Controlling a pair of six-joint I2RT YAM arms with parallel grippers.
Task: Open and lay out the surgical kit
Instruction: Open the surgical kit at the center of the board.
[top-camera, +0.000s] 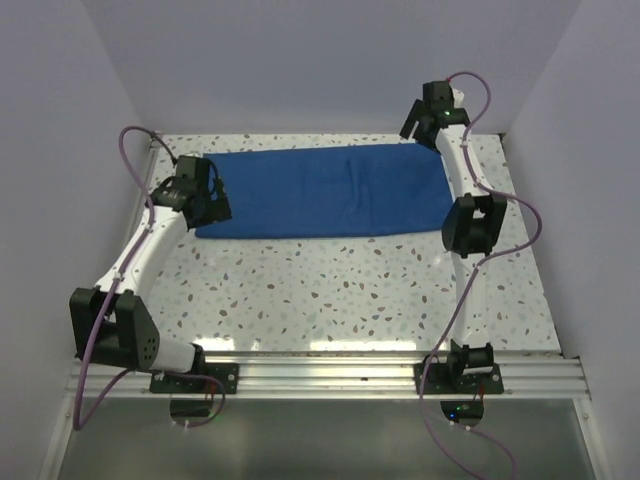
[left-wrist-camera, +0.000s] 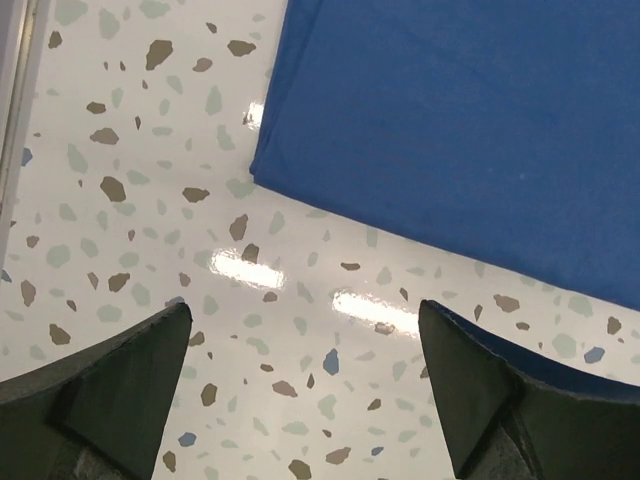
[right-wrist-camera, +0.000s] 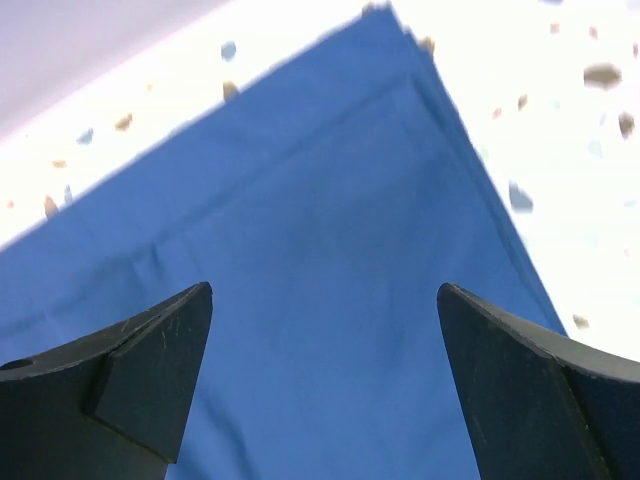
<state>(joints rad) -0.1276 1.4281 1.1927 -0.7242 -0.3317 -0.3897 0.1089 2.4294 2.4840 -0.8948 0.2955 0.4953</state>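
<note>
The royal-blue cloth wrap (top-camera: 325, 192) lies folded in a long rectangle across the back of the table. My left gripper (top-camera: 208, 203) is open and empty over the bare table just off the wrap's near left corner (left-wrist-camera: 262, 172). My right gripper (top-camera: 418, 124) is open and empty above the wrap's far right corner (right-wrist-camera: 330, 250); layered folded edges show there. The steel tray and the instruments are hidden or out of view.
The speckled terrazzo table top (top-camera: 330, 290) runs in front of the wrap. Pale walls close the back and both sides. A metal rail (top-camera: 330, 372) runs along the near edge by the arm bases. The table's left edge strip (left-wrist-camera: 15, 90) shows in the left wrist view.
</note>
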